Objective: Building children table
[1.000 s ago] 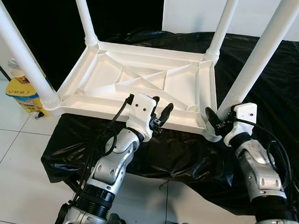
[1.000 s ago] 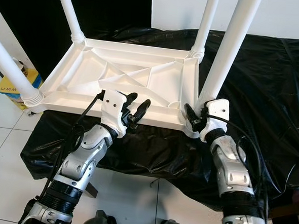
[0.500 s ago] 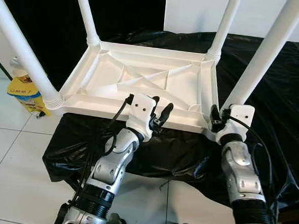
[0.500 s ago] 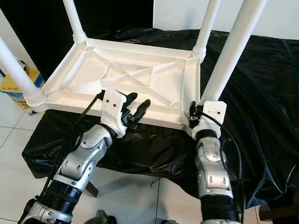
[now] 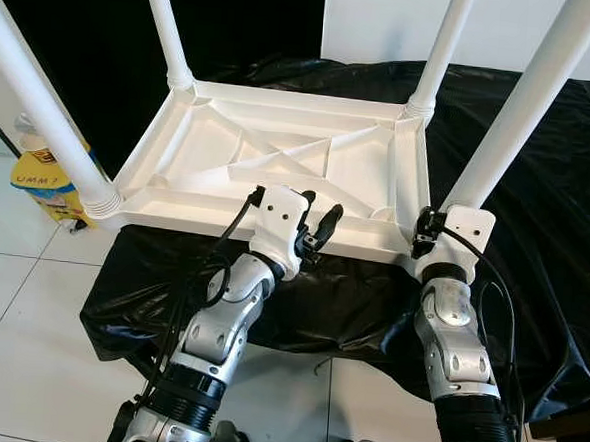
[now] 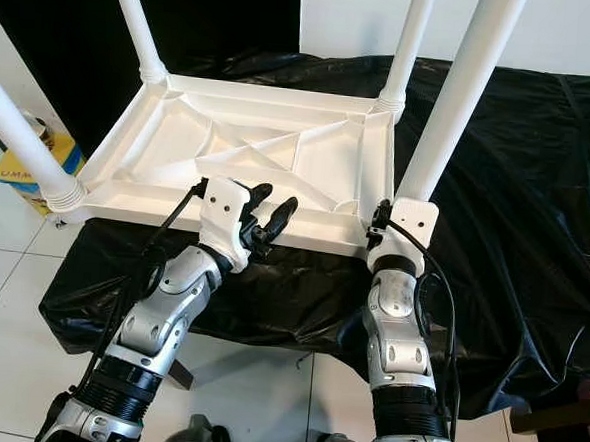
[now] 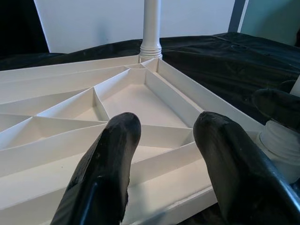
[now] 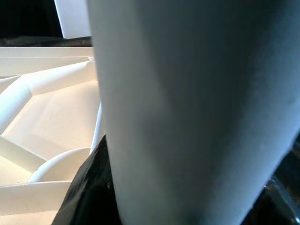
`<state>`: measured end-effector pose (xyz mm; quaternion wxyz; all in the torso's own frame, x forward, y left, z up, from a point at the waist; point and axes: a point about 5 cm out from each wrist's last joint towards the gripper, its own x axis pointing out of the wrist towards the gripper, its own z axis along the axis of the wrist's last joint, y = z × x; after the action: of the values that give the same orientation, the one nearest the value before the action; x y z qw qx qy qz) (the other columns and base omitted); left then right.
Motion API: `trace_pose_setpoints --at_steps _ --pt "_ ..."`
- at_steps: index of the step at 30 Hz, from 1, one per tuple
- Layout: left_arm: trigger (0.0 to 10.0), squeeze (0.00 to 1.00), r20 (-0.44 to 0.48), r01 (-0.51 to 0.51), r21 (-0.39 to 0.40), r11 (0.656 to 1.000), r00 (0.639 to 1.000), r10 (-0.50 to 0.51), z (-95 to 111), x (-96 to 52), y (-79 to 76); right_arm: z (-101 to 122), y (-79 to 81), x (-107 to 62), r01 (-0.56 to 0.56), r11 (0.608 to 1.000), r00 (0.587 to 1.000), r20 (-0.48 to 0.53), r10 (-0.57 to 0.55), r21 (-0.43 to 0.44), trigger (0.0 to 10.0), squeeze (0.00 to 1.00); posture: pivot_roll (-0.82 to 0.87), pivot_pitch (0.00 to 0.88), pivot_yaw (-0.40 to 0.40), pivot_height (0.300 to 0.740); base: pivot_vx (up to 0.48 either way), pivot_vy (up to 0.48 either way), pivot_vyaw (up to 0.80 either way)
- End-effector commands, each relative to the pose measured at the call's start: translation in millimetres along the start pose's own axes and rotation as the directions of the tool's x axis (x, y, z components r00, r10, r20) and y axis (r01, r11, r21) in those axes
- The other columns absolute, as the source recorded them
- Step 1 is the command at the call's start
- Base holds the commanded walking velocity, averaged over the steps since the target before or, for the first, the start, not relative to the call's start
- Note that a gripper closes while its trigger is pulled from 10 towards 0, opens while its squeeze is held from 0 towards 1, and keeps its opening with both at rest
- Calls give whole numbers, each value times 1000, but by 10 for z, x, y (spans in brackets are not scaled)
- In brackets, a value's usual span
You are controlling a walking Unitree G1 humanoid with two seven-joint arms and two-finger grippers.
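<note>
R hand (image 5: pixel 427 232) clamped on near-right leg (image 5: pixel 522 105); L hand (image 5: pixel 315 222) apart over table (image 5: pixel 279 160); yellow bag (image 5: pixel 47 188) beside.

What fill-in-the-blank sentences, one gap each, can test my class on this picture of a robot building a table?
1. The white table lies ____ with its legs pointing up.
2. The number of legs fitted to it is ____.
3. The right gripper is at the near right leg, while the fingers of the left gripper are ____.
4. The sheet under the table is ____ in colour.

Missing words: upside down; four; open; black
</note>
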<state>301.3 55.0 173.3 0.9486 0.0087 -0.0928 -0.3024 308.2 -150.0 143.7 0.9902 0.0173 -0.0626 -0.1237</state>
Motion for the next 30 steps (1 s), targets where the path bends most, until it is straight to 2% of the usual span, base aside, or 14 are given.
trace_pose_setpoints --at_steps 1,2,3,10,13,16,18,22,24,25,26,28,29,30 --pt "10000 0 1 20 8 1000 1000 -20 19 -6 -23 -155 55 -68 -29 1000 997 -75 29 -1 10000 0 73 98 11 740 0 0 0" --pt "10000 0 1 20 8 1000 1000 -20 19 -5 -25 -147 60 -68 -31 1000 997 -71 31 1 10000 0 73 98 11 740 0 0 0" --pt "10000 0 2 21 8 1000 1000 -21 19 -3 -27 -129 48 -63 -37 999 998 -58 37 0 10000 1000 71 95 9 740 0 0 0" --pt "10000 0 6 22 8 1000 1000 -22 23 8 -38 -58 -22 -76 -95 995 995 0 95 3 10000 1000 69 90 6 740 0 0 0" --pt "10000 0 8 25 8 1000 1000 -25 25 11 -42 -54 -180 -126 -221 975 975 22 221 12 10000 1000 64 87 7 740 0 0 0" --pt "10000 0 8 26 8 1000 1000 -26 25 13 -44 -42 -244 -132 -264 964 964 33 263 16 10000 1000 62 85 7 740 0 0 0" --pt "10000 0 9 30 7 1000 999 -30 25 16 -50 -12 -356 -121 -333 943 942 44 333 -3 10000 1000 58 84 12 740 0 0 0" --pt "10000 0 8 42 11 999 999 -42 25 24 -63 -2 -485 -53 -388 921 921 27 389 -45 10000 1000 50 82 20 740 0 0 0" --pt "10000 0 8 42 11 999 999 -42 25 24 -63 -2 -485 -53 -388 921 921 27 389 -45 10000 1000 50 82 20 740 0 0 0" --pt "10000 0 7 51 12 999 999 -51 24 29 -74 -7 -534 -1 -424 903 905 3 425 -70 10000 39 47 80 24 740 0 0 0" --pt "10000 0 7 51 12 999 999 -51 24 29 -74 -7 -534 -1 -424 903 905 3 425 -70 10000 39 47 80 24 740 0 0 0" --pt "10000 0 5 67 16 998 998 -67 23 31 -92 -5 -555 52 -464 882 885 -20 464 -84 10000 0 47 79 26 740 0 0 0" --pt "10000 0 3 91 19 996 996 -91 20 22 -117 1 -530 101 -512 854 859 -37 511 -94 10000 0 48 80 31 740 0 0 0" --pt "10000 0 3 91 19 996 996 -91 20 22 -117 1 -530 101 -512 854 859 -37 511 -94 10000 0 48 80 31 740 0 0 0"
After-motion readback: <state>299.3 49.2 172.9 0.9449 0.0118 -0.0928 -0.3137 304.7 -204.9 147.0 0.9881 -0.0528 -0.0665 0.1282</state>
